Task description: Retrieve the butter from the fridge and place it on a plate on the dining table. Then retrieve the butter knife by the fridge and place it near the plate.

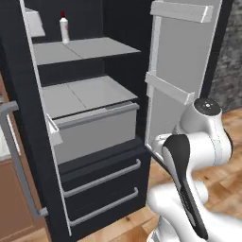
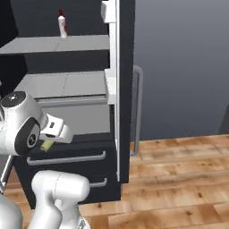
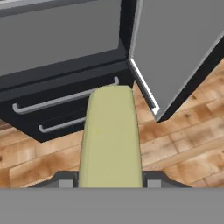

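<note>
The hand (image 3: 111, 183) is grasping the butter (image 3: 111, 135), a pale yellow stick poking out between the two finger tips. So the butter is out of the fridge (image 1: 94, 137) and in the robot's grip, low down in front of the fridge's two lower drawers (image 1: 101, 189). This looks like the carrying step: the butter has to go to a plate on the dining table. Next the robot likely needs to turn away from the fridge and drive to that table without letting the stick slip. The arm (image 1: 189, 160) is folded in close to the robot's body, and the hand points down and forward at the wooden floor (image 3: 183, 131). The fridge door (image 1: 182, 61) stands open, and a white bottle (image 1: 64, 27) sits on the top shelf.
</note>
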